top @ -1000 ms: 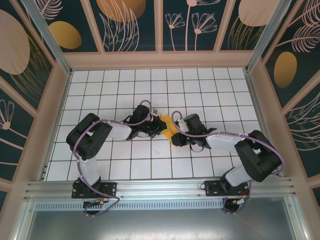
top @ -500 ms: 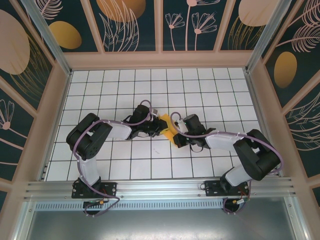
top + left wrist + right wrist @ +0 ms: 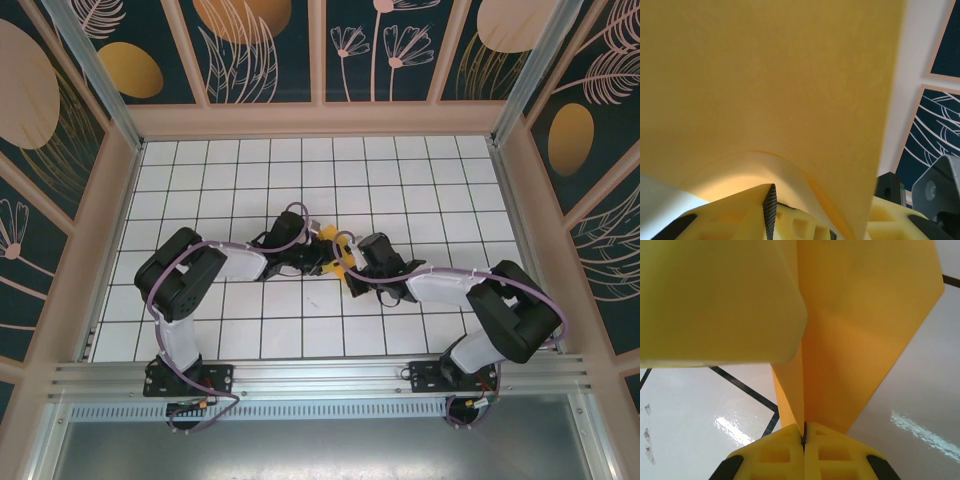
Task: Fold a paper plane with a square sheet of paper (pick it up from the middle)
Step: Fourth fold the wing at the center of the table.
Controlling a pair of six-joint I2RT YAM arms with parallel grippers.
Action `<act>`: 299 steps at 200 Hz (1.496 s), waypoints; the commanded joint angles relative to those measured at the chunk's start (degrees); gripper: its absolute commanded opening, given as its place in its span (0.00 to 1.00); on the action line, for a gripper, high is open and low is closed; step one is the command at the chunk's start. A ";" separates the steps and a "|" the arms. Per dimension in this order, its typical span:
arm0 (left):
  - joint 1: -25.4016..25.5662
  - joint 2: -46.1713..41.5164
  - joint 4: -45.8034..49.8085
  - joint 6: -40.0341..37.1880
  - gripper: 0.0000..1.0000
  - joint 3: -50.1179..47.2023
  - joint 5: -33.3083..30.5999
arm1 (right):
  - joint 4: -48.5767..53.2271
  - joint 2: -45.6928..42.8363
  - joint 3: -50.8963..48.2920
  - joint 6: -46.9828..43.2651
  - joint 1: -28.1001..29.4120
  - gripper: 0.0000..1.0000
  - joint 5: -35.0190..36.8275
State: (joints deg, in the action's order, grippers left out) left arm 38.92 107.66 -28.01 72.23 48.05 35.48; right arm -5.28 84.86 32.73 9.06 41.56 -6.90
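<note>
- Paper (image 3: 338, 266): orange-yellow, partly folded, held up off the table (image 3: 300, 180) near its middle, in the narrow space where the two grippers meet.
- From above, only small patches of the paper peek out around the dark gripper bodies.
- Left gripper (image 3: 322, 262) reaches in from the left and the right gripper (image 3: 350, 272) from the right. Their tips are just beside each other.
- Right wrist view: the right gripper (image 3: 804, 437) has its jaws pressed together with no gap, pinching the paper.
- The paper (image 3: 860, 330) rises from that seam along a sharp crease, and one broad flap spreads up and to the right to a slanted edge.
- A blurred yellow block (image 3: 715, 300) sits very close to the lens at upper left, against the crease. I cannot tell what it is.
- Under the paper in that view lies glossy white tile with black grid lines.
- Left wrist view: the left gripper (image 3: 820, 220) has its jaws parted, with a clear gap between the fingers (image 3: 770, 205).
- The paper (image 3: 765, 75) stands in that gap as a wide, smooth sheet, with a paler curled layer low down by the ridged pad. I cannot tell whether either pad touches it.
- To the right of the sheet's straight edge, the dark patterned wall (image 3: 945, 125) shows.
</note>
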 commanded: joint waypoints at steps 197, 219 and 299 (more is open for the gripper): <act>-2.62 7.12 5.23 -8.15 0.04 7.06 1.24 | 3.86 -7.94 0.34 8.73 -2.37 0.20 -5.95; -2.62 7.96 5.42 -9.15 0.04 7.36 2.37 | 2.10 -9.27 -0.51 11.25 -6.20 0.21 -14.21; -3.45 7.92 3.55 -9.94 0.01 7.35 6.25 | -1.55 1.01 4.80 22.47 -14.27 0.06 -21.28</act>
State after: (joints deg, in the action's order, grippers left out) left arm 35.99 114.83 -22.98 63.22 54.35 38.98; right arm -4.14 82.76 34.13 26.92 28.03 -24.99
